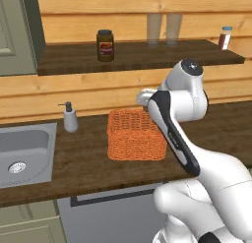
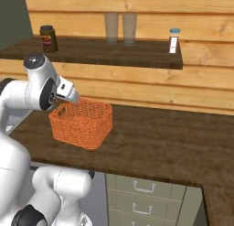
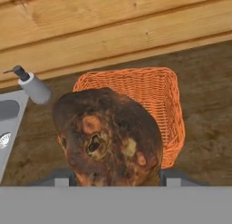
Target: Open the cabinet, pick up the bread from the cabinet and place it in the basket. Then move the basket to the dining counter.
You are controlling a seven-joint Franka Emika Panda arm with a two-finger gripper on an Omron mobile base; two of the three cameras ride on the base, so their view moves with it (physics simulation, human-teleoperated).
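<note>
The gripper (image 3: 111, 175) holds the bread (image 3: 108, 137) between its fingers, hanging above the orange basket (image 1: 136, 135), which stands on the dark wooden counter (image 2: 164, 142) near the middle of its depth. A soap dispenser (image 1: 70, 117) stands toward the counter's back edge, between the basket and the steel sink (image 1: 22, 151). On the shelf above stand a dark jar (image 1: 105, 45) and a small spice bottle (image 2: 173, 40).

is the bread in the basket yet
Not yet. The bread is held in the pincer above the basket.
</note>
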